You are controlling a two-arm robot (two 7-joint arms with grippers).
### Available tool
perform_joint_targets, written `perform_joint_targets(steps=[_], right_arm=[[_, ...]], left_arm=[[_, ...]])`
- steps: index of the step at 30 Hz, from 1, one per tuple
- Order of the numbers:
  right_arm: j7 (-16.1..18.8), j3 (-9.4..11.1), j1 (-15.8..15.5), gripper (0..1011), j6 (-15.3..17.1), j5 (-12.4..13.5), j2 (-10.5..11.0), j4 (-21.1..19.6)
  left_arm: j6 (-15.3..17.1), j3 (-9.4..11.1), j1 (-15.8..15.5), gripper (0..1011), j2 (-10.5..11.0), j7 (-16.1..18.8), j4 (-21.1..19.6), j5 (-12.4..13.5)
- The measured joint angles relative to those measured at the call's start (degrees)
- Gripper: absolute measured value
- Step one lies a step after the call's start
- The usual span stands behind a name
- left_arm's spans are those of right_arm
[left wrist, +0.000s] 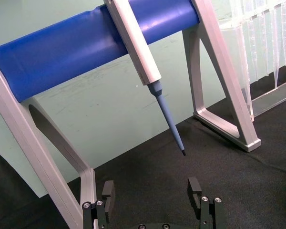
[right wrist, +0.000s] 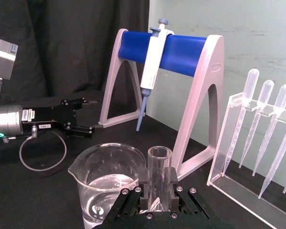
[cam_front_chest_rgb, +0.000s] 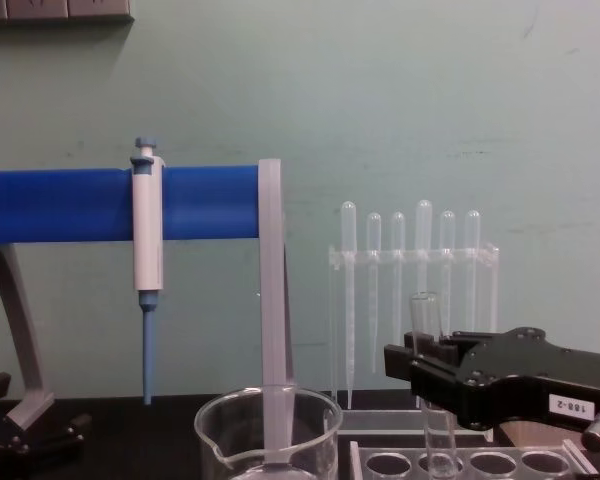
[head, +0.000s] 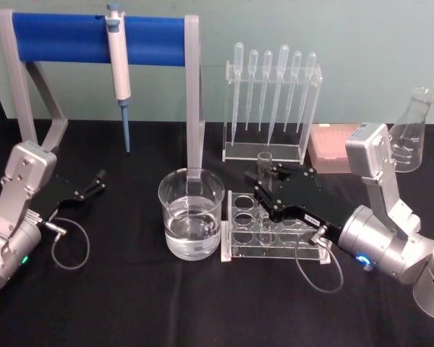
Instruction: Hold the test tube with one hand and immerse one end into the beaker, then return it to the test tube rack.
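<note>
1. The beaker [head: 192,213], partly filled with clear liquid, stands left of the clear tube rack [head: 275,233].
2. My right gripper [head: 264,181] has its jaws clamped on the upright test tube [cam_front_chest_rgb: 427,385] above the rack.
3. My left gripper [head: 95,182] rests parked at the far left, jaws apart.

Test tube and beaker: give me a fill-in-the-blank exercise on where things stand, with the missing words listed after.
1. The right gripper is shut on the ____.
2. The test tube stands upright over the clear ____, not over the beaker.
3. The beaker holds clear ____.
4. The left gripper rests open on the black ____, apart from the glassware.

Missing words: test tube; rack; liquid; cloth
</note>
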Motion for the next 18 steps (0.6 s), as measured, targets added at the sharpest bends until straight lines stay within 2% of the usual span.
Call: perform_joint_targets(steps=[4, 6, 14, 17, 18], right_arm=[[0.07, -0.01, -0.02, 227, 0.22, -0.16, 0.17, 0.00], [0.07, 0.00, -0.05, 269, 0.36, -0.22, 0.21, -0.06], [-0.26, 0.43, -1.16, 528, 1.20, -0.39, 0.88, -1.19], [-0.90, 1.72, -3.48, 600, 1.57, 0.20, 2.09, -3.08], [-1.14, 2.20, -4.24, 669, 1.66, 0.39, 2.53, -3.71]], left_arm=[[0.00, 0.00, 0.00, 1000, 0.00, 0.00, 0.00, 0.00], [0.00, 0.00, 0.00, 1000, 0.00, 0.00, 0.00, 0.00], [0.00, 0.00, 0.00, 1000, 0.00, 0.00, 0.00, 0.00], [0.00, 0.00, 0.00, 1000, 0.00, 0.00, 0.00, 0.00], [0.00, 0.00, 0.00, 1000, 0.00, 0.00, 0.00, 0.00]])
